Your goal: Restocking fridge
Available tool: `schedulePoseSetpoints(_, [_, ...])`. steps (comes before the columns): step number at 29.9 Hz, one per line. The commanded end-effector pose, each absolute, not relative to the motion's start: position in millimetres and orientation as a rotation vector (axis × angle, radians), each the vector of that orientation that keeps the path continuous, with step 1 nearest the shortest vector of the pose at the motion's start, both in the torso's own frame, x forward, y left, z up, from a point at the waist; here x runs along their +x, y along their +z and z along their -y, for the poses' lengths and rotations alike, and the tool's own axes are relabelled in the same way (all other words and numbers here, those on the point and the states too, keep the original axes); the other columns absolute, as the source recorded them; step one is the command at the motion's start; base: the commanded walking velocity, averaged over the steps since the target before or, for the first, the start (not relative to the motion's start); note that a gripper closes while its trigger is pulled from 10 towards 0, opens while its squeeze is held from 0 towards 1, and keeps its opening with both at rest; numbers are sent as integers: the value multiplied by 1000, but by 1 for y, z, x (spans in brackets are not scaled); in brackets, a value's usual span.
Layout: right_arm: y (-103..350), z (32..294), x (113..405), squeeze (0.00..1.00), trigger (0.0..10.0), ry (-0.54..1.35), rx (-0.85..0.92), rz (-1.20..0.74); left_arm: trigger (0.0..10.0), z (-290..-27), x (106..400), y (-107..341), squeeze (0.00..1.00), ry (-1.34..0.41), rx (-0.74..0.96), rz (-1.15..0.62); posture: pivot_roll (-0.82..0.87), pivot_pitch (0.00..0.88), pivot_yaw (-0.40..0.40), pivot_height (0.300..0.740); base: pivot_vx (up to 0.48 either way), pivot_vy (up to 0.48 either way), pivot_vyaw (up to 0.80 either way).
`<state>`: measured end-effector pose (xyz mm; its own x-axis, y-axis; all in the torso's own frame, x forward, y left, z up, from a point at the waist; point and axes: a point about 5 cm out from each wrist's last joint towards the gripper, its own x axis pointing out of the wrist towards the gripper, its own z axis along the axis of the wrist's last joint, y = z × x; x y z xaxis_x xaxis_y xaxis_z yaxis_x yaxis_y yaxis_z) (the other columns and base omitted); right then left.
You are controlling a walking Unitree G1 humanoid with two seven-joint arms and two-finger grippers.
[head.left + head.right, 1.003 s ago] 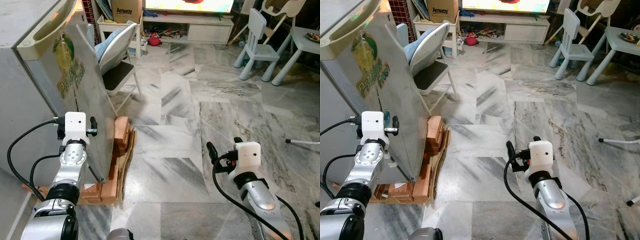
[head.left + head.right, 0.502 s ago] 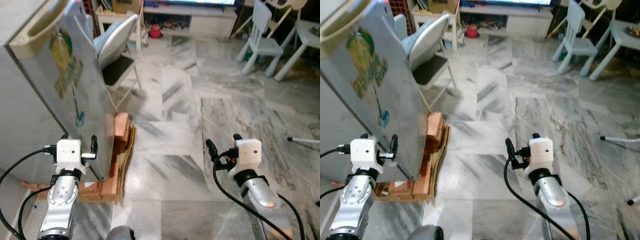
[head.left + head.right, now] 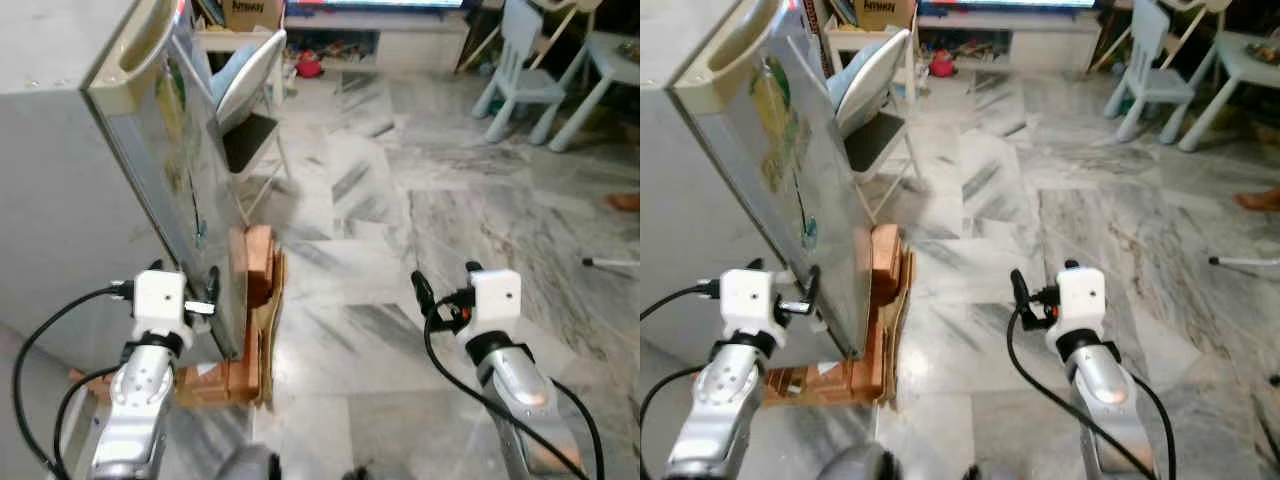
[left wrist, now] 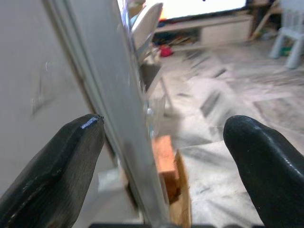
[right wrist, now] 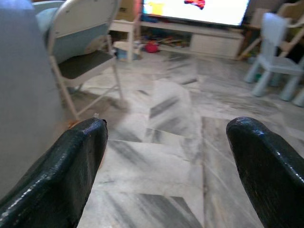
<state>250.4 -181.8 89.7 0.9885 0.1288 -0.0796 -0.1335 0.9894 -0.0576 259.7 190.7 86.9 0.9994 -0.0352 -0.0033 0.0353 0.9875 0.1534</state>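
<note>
You've got the marble floor [image 3: 400,200] taking up most of the frame, grey-veined tiles running back to the low white TV stand [image 3: 380,25] at the far wall. The fridge [image 3: 60,180] stands at the floor's left edge, its door [image 3: 790,190] shut or nearly so, with a recessed handle along the top edge and a green-yellow sticker [image 3: 775,110] on the face; the head views are a bit blurred, so you can't confirm the door gap from them. The fridge sits raised on a stack of bricks [image 3: 255,290] with cardboard against them, at its front bottom corner. Behind the fridge, toward the TV stand, is a folding chair [image 3: 250,110] with a grey back and dark seat. At the far right of the floor you see a pale blue child's chair [image 3: 530,70] and the edge of a small matching table [image 3: 610,55]. Left gripper [image 4: 166,156] is at the door's lower front edge, released, with the door edge running between the two spread fingers [image 4: 61,161] and no squeeze on it. Right gripper [image 5: 171,166] hovers over bare floor well right of the fridge, fingers [image 5: 266,166] spread wide, holding nothing.
</note>
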Motion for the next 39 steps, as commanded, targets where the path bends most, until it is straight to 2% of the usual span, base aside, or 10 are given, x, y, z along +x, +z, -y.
schedulePoseSetpoints(1, [92, 178, 252, 0, 10000, 136, -56, -61, 10000, -193, 259, 91, 0, -55, 171, 5, 59, 71, -44, 740, 0, 0, 0])
schedulePoseSetpoints(12, [89, 175, 254, 0, 10000, 138, -53, -69, 10000, -175, 259, 84, 0, -175, 166, -49, 66, 73, -45, 740, 0, 0, 0])
schedulePoseSetpoints(18, [83, 173, 253, 0, 10000, 151, -65, -113, 10000, -164, 277, 83, 0, -241, 165, -71, 59, 74, -43, 740, 0, 0, 0])
schedulePoseSetpoints(23, [65, 182, 242, 0, 10000, 141, -113, -240, 10000, -168, 302, 85, 0, -168, 160, -86, 38, 76, -43, 740, 0, 0, 0])
schedulePoseSetpoints(33, [64, 185, 238, 0, 10000, 137, -110, -257, 10000, -173, 328, 87, 0, -76, 146, -105, 18, 84, -39, 740, 0, 0, 0])
schedulePoseSetpoints(39, [65, 185, 237, 0, 10000, 142, -108, -256, 10000, -181, 332, 87, 0, -14, 152, -122, 17, 86, -42, 740, 0, 0, 0])
